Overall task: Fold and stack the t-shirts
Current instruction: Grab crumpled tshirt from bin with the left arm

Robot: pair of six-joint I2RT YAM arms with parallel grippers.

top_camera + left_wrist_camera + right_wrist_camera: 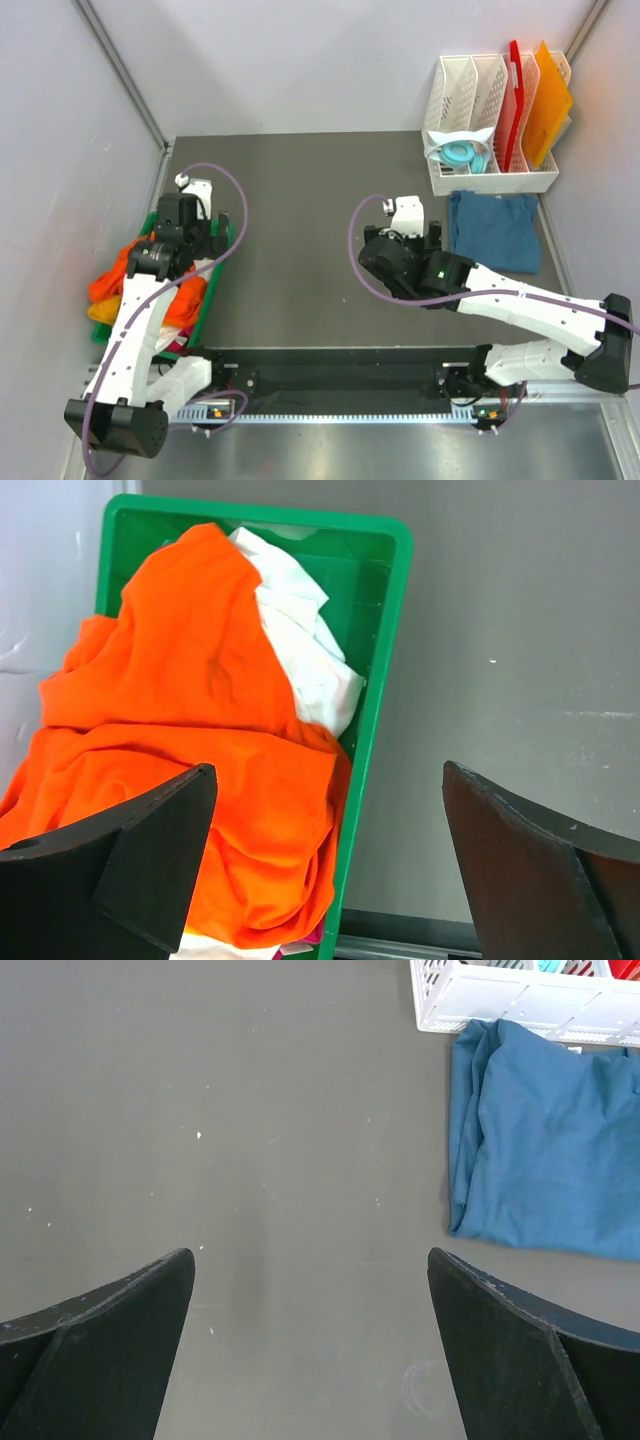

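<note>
A bright orange t-shirt (190, 730) lies crumpled on top of a pile in a green bin (385, 670), with a white shirt (300, 650) under it; the pile also shows in the top view (115, 275). A folded teal-blue t-shirt (492, 228) lies flat at the back right, also in the right wrist view (545, 1150). My left gripper (330, 865) is open and empty, above the bin's right rim. My right gripper (312, 1345) is open and empty over bare table, left of the blue shirt.
A white slotted rack (495, 125) stands at the back right, holding red and orange boards (530, 95) and a teal headset (462, 155). The green bin (212, 290) sits at the table's left edge against the wall. A black rail (330, 375) runs along the near edge.
</note>
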